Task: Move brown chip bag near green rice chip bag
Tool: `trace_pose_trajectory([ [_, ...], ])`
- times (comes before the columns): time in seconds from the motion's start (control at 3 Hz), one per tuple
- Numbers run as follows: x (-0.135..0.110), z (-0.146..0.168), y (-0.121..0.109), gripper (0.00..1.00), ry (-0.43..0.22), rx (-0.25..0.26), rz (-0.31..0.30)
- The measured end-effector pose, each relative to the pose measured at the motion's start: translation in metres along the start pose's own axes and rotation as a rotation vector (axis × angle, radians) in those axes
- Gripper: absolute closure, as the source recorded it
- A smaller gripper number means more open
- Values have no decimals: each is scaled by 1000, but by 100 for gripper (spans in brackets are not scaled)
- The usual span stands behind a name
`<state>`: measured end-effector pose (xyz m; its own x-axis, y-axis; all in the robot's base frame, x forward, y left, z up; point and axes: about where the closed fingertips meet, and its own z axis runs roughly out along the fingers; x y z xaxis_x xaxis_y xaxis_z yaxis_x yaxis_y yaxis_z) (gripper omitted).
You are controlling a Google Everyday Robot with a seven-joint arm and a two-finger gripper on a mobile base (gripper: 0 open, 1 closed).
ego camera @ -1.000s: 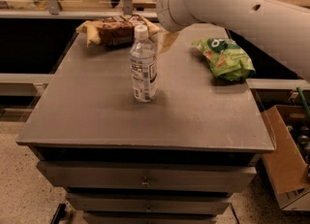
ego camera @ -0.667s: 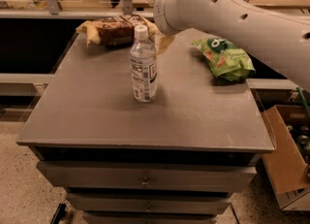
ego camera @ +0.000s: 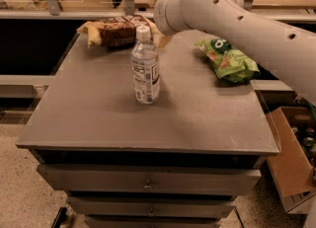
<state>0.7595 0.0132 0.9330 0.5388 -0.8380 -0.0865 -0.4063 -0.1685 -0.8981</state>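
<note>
The brown chip bag (ego camera: 117,30) lies at the table's back left, dark brown with tan ends. The green rice chip bag (ego camera: 228,59) lies at the back right, well apart from it. My white arm (ego camera: 232,19) reaches in from the right across the back of the table. Its rounded end (ego camera: 169,15) hangs just over the brown bag's right end. My gripper is hidden behind that end of the arm, at the bag's right tan end.
A clear water bottle (ego camera: 145,66) with a white cap stands upright mid-table, in front of the brown bag. The grey table top (ego camera: 148,123) sits on a drawer cabinet. A cardboard box (ego camera: 291,163) stands on the floor at the right. Rails and shelving run behind.
My arm has shifted slightly left and lower toward the brown bag's right end. The bags and the bottle have not moved.
</note>
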Motion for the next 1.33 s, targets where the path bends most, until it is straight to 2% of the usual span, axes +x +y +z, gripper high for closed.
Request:
trace_pose_trajectory([
  [0.33, -1, 21, -4, 0, -41, 6, -20],
  [0.67, -6, 42, -9, 0, -54, 4, -48],
  [1.33, -15, 79, -10, 0, -8, -30, -109],
])
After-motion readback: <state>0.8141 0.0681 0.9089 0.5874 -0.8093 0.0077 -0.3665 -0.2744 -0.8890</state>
